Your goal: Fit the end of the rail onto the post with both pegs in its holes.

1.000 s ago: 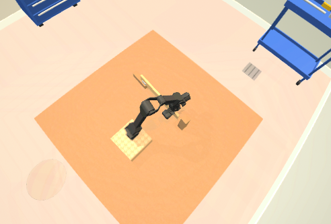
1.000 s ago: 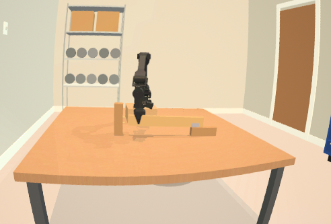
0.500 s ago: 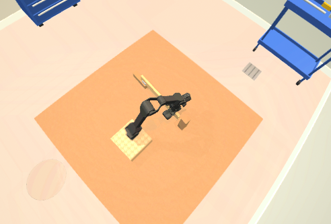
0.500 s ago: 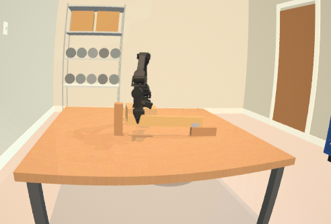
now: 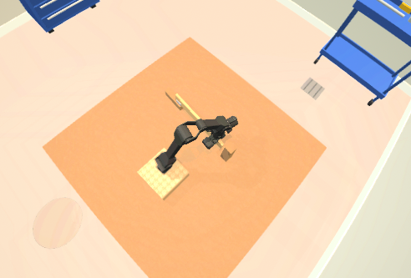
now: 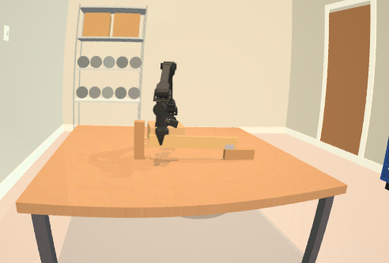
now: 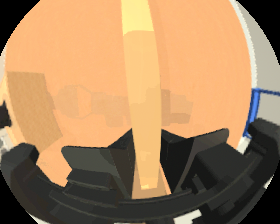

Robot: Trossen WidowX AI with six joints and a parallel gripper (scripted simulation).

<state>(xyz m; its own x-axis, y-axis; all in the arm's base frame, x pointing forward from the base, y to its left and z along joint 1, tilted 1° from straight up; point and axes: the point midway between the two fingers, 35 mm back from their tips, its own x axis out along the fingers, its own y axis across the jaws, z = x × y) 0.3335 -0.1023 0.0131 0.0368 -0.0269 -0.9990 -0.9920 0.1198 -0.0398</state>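
The long pale-yellow wooden rail (image 5: 190, 108) (image 6: 202, 142) (image 7: 142, 75) looks smooth and matt. The upright brown wooden post (image 6: 139, 140) at the left and the low brown wooden block (image 6: 239, 155) at the right look like flat, matt wood. The orange-brown wooden tabletop (image 5: 138, 115) (image 6: 190, 180) (image 7: 206, 60) shows faint grain and soft reflections, a slightly glossy finish. The black jointed arm (image 5: 182, 134) (image 6: 163, 89) looks like dull plastic or metal.
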